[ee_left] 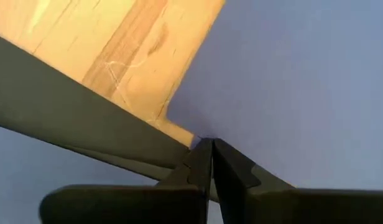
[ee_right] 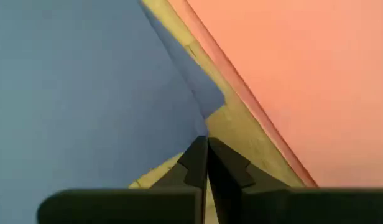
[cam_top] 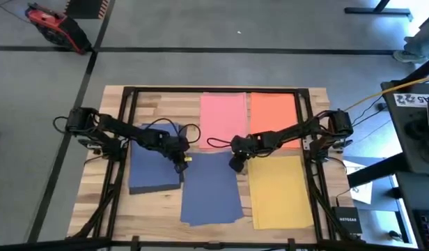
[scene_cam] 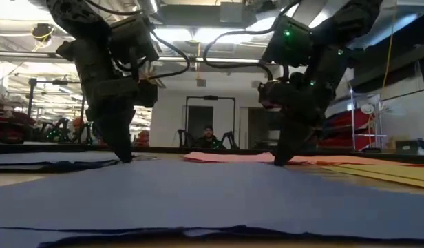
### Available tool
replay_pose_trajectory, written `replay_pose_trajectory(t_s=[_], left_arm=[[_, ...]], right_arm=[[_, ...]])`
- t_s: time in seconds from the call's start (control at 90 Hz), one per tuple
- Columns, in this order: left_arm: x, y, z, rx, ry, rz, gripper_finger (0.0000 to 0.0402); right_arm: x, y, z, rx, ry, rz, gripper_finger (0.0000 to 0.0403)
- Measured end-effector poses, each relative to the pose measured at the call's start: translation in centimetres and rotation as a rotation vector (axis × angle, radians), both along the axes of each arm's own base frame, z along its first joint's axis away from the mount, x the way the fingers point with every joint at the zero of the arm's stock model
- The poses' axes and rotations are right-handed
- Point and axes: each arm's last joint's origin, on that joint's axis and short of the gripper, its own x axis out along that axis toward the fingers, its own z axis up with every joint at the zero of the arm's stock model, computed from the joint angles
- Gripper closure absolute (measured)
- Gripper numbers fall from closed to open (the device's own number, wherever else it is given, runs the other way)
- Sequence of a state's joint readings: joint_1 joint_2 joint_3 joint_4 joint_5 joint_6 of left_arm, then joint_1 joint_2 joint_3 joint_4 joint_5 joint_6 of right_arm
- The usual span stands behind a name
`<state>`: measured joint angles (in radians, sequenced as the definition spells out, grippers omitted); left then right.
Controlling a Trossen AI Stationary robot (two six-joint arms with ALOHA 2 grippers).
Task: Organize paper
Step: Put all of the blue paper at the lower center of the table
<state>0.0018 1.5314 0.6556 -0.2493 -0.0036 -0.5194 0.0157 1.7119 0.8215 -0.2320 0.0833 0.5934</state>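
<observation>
Pinching the far corners of the middle blue sheet (cam_top: 211, 188), the left gripper (cam_top: 180, 162) and the right gripper (cam_top: 236, 163) both have their jaws closed on its edge. The paper looks light, limp and easily creased, so I judge corners the sensible hold, lifted evenly. It lies over other blue paper. Beside it lie a darker blue stack (cam_top: 153, 171) on the left arm's side and a yellow sheet (cam_top: 281, 192) opposite; the pink sheet (cam_top: 223, 120) and orange sheet (cam_top: 273, 115) lie beyond it, crowding any slide.
</observation>
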Motion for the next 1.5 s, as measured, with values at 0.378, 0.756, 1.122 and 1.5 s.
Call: replay_pose_trajectory(t_s=[0.378,0.756,1.122,1.5], left_arm=[[0.0,-0.3,0.1,0.016,-0.003,-0.033,0.0402],[0.4,-0.2,0.9,0.010,-0.030,-0.028,0.0402],[1.5,-0.7,3.5,0.015,-0.126,-0.056,0.0402],[1.5,-5.0,5.7,0.085,-0.042,-0.281,0.0402]], right_arm=[[-0.6,-0.4,0.7,-0.033,0.025,0.006,0.0403],[-0.7,-0.3,1.2,-0.053,0.015,0.109,0.0403],[-1.0,-0.3,2.7,-0.085,-0.028,0.152,0.0403],[-1.9,0.1,6.6,-0.135,-0.172,0.335,0.0403]])
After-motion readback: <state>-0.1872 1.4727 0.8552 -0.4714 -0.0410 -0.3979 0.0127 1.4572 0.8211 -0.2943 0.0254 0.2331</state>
